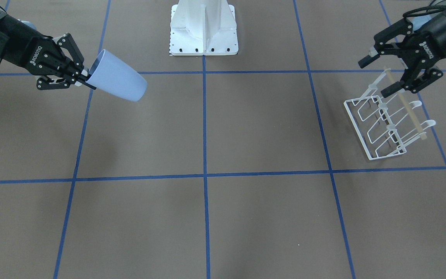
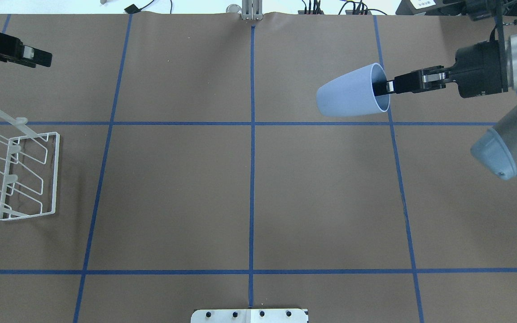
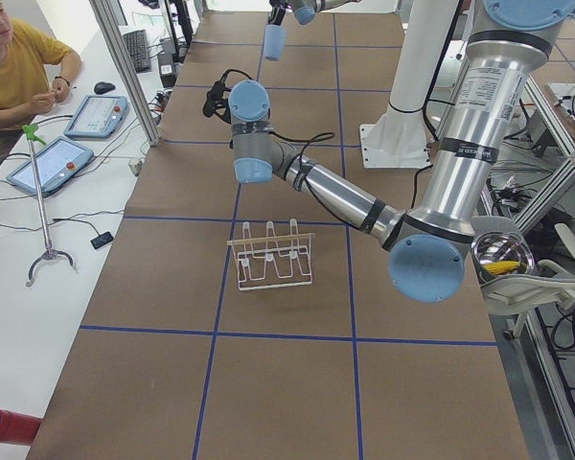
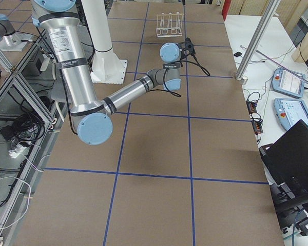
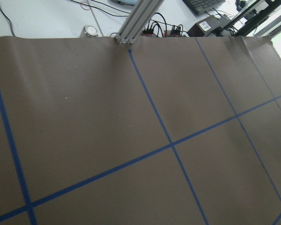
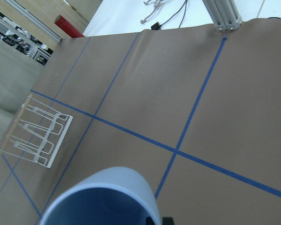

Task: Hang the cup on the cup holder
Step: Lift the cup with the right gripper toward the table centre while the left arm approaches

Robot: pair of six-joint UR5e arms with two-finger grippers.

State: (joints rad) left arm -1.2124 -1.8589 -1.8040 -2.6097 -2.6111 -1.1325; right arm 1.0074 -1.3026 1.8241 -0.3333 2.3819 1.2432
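Over at the right tool [image 1: 90, 80], the fingers are pinched together on the rim of the cup [image 1: 119, 82], with one finger inside the mouth and the other on the outside wall. That arm reaches in slanting downward from its side of the desk [image 1: 223, 217]. So the cup sticks out ahead of the tool, lying sideways in the air, mouth toward the tool and base pointing away toward the middle of the desk. The left tool [image 1: 376, 77] is up off the desk too, fingers spread wide apart and angled downward. The cup holder [image 1: 390, 127] stands on the desk just below and beside that left tool. In the front view one finger overlaps the end of its wooden rod [image 1: 405, 105], but the overhead view shows the tool clear of the cup holder, so they look apart to me. From the right tool the cup holder is well apart, way off past the cup's base at the other end of the desk. The right wrist view shows it small and far beyond the cup's rim.
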